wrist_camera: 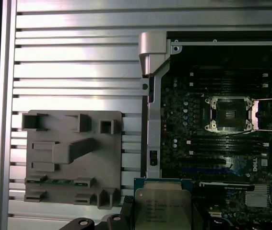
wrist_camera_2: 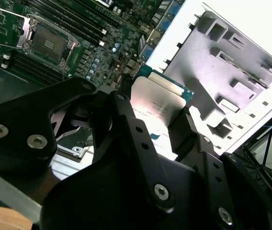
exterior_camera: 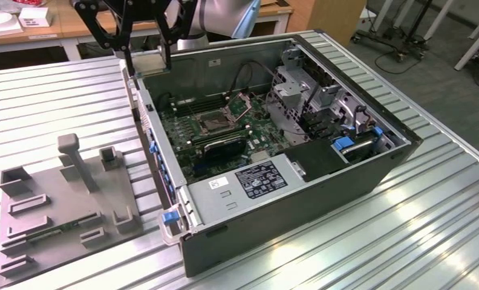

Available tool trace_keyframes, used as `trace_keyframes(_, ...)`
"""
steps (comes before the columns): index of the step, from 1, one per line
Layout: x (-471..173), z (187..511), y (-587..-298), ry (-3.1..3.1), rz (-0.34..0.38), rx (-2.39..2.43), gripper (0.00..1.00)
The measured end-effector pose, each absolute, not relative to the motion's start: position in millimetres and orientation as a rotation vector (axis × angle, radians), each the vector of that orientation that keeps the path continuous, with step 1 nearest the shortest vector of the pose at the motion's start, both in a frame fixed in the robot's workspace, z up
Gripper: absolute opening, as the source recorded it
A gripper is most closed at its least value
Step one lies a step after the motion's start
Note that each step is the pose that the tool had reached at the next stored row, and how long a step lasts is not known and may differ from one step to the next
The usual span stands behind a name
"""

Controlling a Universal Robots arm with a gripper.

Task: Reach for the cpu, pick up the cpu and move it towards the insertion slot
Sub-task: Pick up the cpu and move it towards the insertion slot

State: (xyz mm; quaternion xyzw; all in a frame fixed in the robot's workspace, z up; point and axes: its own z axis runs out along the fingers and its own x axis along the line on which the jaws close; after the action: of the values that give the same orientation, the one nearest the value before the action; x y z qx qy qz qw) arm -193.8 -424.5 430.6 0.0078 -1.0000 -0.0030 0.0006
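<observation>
Second wrist view: cpu point(wrist_camera_2: 157, 103) between end effector point(wrist_camera_2: 150, 124) fingers.

Tool point(wrist_camera_2: 157, 122) aloft — fingers clamped

One cpu point(wrist_camera: 162, 206) shows in both wrist views; one insertion slot point(wrist_camera: 229, 114) sits on one green motherboard point(wrist_camera: 193, 110); one open computer case point(exterior_camera: 320, 181) stands on the slatted table point(exterior_camera: 54, 103). One grey fixture point(exterior_camera: 62, 205) lies beside the case; one gripper point(wrist_camera_2: 150, 139) is present.

exterior view high, oblique, wrist views downward, sharing motherboard point(wrist_camera: 212, 143)
</observation>
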Motion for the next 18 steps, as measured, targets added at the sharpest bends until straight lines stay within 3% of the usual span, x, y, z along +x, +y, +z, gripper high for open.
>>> trace_keyframes(18,-189.7,429.3,-422.9,-3.14,-0.009,0.025,0.55)
